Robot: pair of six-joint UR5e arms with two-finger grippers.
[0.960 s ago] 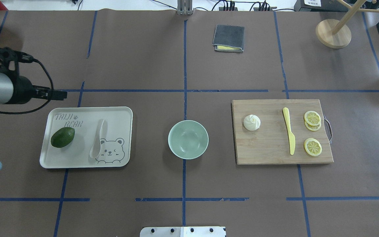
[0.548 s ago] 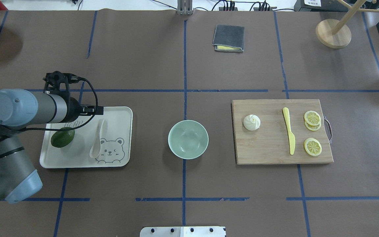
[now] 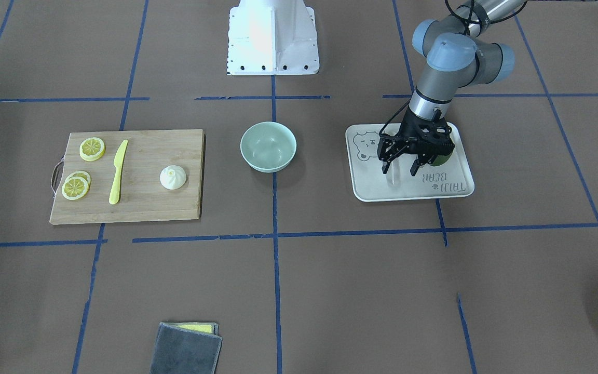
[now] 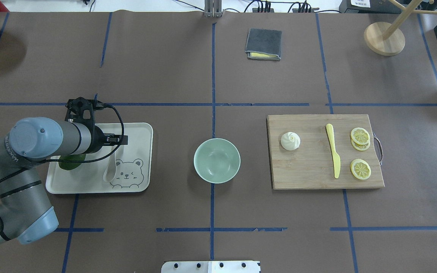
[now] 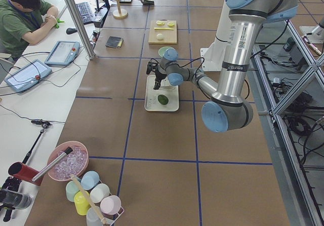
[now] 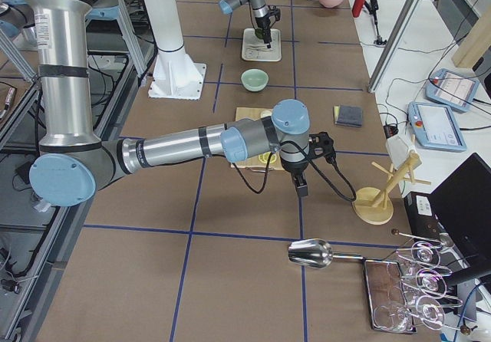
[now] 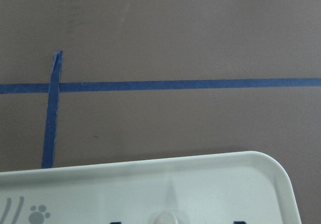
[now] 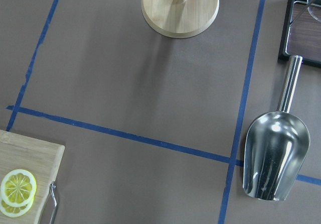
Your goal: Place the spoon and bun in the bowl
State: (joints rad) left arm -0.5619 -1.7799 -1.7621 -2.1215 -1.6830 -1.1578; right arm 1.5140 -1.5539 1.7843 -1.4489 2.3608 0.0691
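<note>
— Any writing you can read?

— Only on the tray (image 4: pixel 137 131), which sits to the left of the bowl (image 4: pixel 217 160). The front camera shows "TAIJI BEAR" printed on it, with a paw print (image 7: pixel 39 214) after the first word. A winking bear (image 4: pixel 128 175) is drawn at the end nearest the bowl. There is also lettering along my left arm (image 4: pixel 51 138), but it is too small to make out.

— Where is the spoon against your jaws?

— The spoon (image 4: pixel 111 167) lies on that tray, scoop toward my base and handle pointing away. My left gripper (image 3: pixel 399 169) hangs over the handle end with its jaws spread wide, one finger (image 3: pixel 384 165) on either side of the handle. I cannot tell whether they touch it or the tray. An avocado (image 3: pixel 440 157) lies on the tray too, on the side of the gripper away from the bowl.

— And the bun?

— The bun (image 4: pixel 290 141) sits on the cutting board (image 4: pixel 309 170) to the right of the bowl, at the board's end nearest the bowl. It is apart from the yellow knife (image 4: pixel 333 151) and the lemon slices (image 4: pixel 360 169), which lie farther from the bowl.

— Your right gripper?

— My right gripper (image 6: pixel 301 189) is out past the board, well away from the bowl, over bare table. Only a side camera shows it, so I cannot tell whether its jaws are wide or closed.
</note>
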